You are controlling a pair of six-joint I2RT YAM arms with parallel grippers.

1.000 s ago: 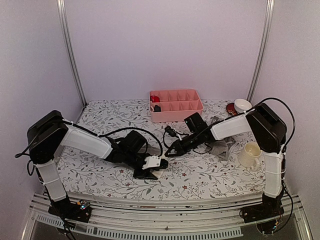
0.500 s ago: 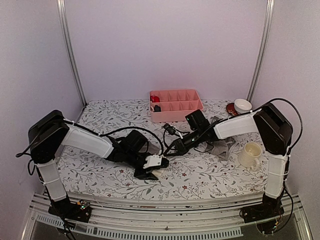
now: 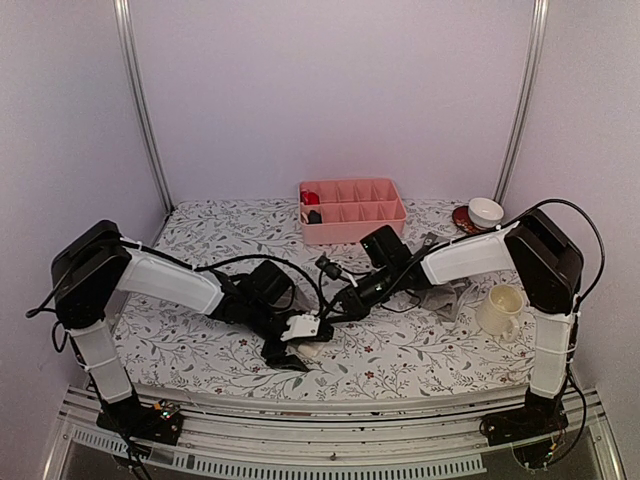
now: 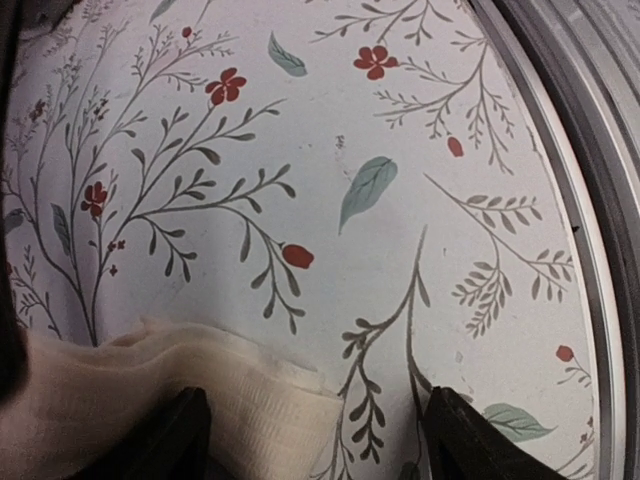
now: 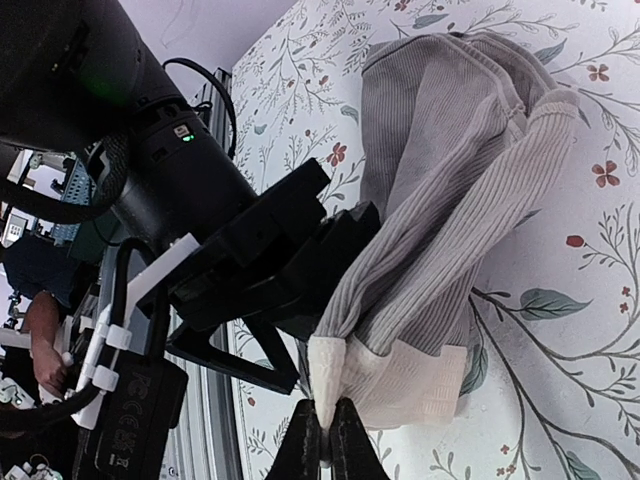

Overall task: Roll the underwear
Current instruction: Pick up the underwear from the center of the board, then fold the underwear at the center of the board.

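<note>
The grey ribbed briefs (image 5: 450, 170) with a pale waistband (image 5: 420, 385) lie bunched on the flowered table. My right gripper (image 5: 325, 445) is shut on a pinched corner of that waistband. My left gripper (image 4: 320, 440) stands open, its dark fingers (image 4: 180, 430) wide apart, with the waistband's end (image 4: 150, 390) lying loosely between them. From above, the left gripper (image 3: 290, 345) and right gripper (image 3: 335, 308) meet near the table's front middle, and the briefs are mostly hidden under them. A second grey garment (image 3: 452, 297) lies under the right forearm.
A pink divided tray (image 3: 352, 228) stands at the back middle. A cream mug (image 3: 500, 308) sits at the right, a white bowl (image 3: 486, 210) behind it. The table's metal front rail (image 4: 600, 200) runs close by the left gripper.
My left gripper's jaws have spread wider, and it has shifted slightly nearer the front edge. The right gripper, still shut on the waistband, has edged left toward it.
</note>
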